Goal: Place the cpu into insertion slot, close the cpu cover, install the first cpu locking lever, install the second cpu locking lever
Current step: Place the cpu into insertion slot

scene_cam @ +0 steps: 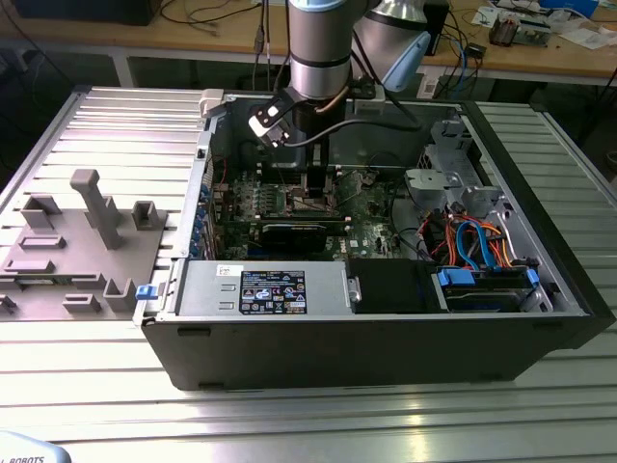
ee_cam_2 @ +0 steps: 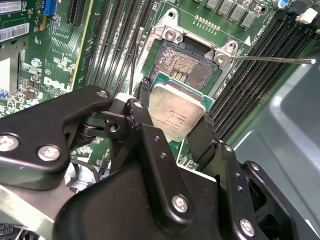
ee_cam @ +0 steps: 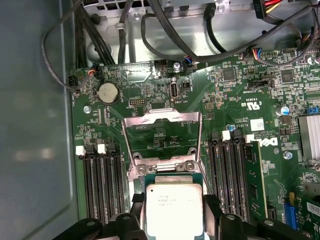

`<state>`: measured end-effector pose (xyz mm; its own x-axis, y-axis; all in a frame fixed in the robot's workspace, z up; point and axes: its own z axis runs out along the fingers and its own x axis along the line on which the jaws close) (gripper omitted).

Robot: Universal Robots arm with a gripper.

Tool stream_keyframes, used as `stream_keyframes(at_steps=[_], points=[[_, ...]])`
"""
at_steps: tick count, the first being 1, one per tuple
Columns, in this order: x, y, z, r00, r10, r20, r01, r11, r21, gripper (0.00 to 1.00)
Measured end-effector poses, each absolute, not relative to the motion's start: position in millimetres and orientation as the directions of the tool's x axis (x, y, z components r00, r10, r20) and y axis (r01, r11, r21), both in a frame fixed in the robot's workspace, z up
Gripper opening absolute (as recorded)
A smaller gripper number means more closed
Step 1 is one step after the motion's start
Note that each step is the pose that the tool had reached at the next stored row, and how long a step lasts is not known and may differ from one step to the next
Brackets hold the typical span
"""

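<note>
Second wrist view: gripper [ee_cam_2: 176, 106] clamps cpu [ee_cam_2: 177, 114] by edges, level, near insertion slot [ee_cam_2: 182, 62]; first wrist view: cpu cover [ee_cam: 162, 118] raised, baring slot.

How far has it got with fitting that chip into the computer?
Nothing is finished yet. The black tool grips the small square silver-topped chip near the open square socket, whose contacts lie bare. The thin silvery cover frame stands flipped open and a thin metal lever sticks out free, so seating, closing and both levers are left.
</note>
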<state>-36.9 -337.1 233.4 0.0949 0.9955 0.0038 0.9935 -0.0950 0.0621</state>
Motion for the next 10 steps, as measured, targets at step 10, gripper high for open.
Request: stream_keyframes(at_steps=[10], points=[[-36.9, -337.1, 230.8, 0.096, 0.995, 0.004, 0.993, -0.096, 0.062, 0.55]])
